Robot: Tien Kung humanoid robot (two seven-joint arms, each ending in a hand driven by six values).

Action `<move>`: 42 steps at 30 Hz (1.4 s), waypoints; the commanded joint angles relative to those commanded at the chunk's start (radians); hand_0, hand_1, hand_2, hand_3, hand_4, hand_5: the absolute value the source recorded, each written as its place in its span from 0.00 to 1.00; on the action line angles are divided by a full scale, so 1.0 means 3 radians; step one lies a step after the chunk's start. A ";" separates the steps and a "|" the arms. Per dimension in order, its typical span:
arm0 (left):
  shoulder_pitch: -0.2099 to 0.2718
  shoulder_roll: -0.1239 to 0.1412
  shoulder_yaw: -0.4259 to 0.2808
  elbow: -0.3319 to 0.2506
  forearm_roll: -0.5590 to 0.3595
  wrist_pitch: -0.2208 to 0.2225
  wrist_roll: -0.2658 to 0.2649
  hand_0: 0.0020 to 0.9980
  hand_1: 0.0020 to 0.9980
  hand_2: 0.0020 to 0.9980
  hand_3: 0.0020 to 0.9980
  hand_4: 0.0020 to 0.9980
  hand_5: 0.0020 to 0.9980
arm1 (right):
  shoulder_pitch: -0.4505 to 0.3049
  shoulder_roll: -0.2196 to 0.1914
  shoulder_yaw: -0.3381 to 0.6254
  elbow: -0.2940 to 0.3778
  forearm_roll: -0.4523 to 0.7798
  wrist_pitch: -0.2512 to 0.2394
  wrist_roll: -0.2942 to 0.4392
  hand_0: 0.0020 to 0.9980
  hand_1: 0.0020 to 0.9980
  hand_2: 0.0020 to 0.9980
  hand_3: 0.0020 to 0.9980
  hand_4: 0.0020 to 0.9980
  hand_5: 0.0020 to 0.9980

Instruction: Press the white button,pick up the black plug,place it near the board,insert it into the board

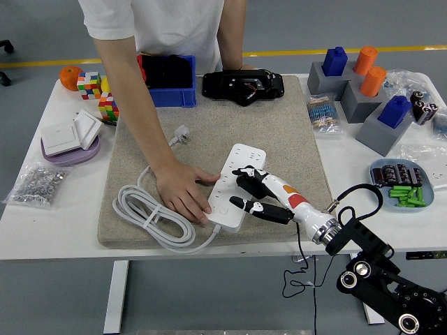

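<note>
The right hand (253, 192) reaches in from the lower right of the frame, its forearm angled up-left, and hovers low over the white power strip (236, 185) at centre. Its fingers (246, 173) are loosely spread, holding nothing. A person's hand (183, 193) lies flat against the strip's left edge on the beige mat (279, 132).

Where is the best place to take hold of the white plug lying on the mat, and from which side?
Likely the white plug by its round body, from above, fingers closing across it. It lies flat on the mat, with its cord running off toward the person's arm, so the right side looks freest.
</note>
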 joint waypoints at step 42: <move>-0.0001 0.0000 -0.0009 0.0000 -0.0008 0.0005 -0.0005 0.71 0.67 0.58 0.68 0.66 0.27 | 0.0218 0.0080 -0.0294 -0.0112 0.0126 0.0017 -0.0016 1.00 0.94 0.90 0.86 1.00 0.96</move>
